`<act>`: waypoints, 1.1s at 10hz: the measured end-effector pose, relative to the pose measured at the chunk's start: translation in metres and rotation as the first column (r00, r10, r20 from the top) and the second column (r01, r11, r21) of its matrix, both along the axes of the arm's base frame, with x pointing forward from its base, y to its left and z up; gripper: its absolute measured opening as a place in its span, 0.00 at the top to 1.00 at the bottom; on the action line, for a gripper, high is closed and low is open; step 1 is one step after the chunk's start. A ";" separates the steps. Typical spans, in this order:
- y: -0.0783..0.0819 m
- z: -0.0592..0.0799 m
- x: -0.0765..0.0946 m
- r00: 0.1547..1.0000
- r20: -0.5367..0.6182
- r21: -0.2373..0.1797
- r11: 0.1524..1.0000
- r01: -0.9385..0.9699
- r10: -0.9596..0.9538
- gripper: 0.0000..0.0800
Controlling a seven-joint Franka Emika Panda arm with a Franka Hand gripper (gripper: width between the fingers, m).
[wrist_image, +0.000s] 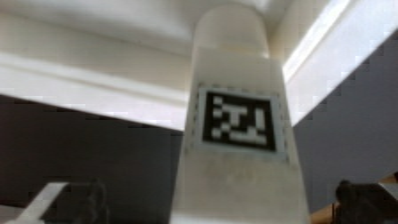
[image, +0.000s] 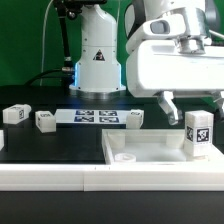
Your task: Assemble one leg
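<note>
A white leg [image: 198,133] with a black-and-white tag stands upright at the right end of the large white tray-like piece [image: 140,152]. My gripper [image: 195,102] hangs just above it, its two fingers spread wide to either side of the leg's top. In the wrist view the leg [wrist_image: 235,120] fills the middle, tag facing the camera. The gripper [wrist_image: 210,205] is open, and its dark fingertips [wrist_image: 54,203] sit apart from the leg on both sides, with a gap showing between each and the leg.
Three more white legs lie on the black table: one at the exterior view's far left [image: 15,114], one beside it [image: 44,120] and one near the middle [image: 133,119]. The marker board [image: 95,116] lies between them. The robot base [image: 97,60] stands behind.
</note>
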State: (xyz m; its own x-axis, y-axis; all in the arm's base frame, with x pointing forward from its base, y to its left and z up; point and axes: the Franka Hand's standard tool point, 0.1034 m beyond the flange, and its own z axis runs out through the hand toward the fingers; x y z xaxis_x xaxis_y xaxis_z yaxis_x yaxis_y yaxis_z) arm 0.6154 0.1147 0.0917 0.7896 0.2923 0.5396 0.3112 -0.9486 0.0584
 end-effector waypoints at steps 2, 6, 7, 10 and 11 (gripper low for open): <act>-0.001 0.005 0.002 0.999 -0.040 -0.008 1.000 -0.001 0.001 0.19; 0.001 -0.001 0.002 0.948 -0.319 -0.052 0.998 -0.017 0.000 0.19; -0.001 0.000 0.004 0.925 -0.380 -0.062 0.998 -0.018 -0.007 0.19; -0.002 -0.003 0.003 0.867 -0.497 -0.080 0.997 -0.016 -0.026 0.19; -0.001 -0.004 0.006 0.881 -0.472 -0.075 0.997 -0.011 -0.026 0.19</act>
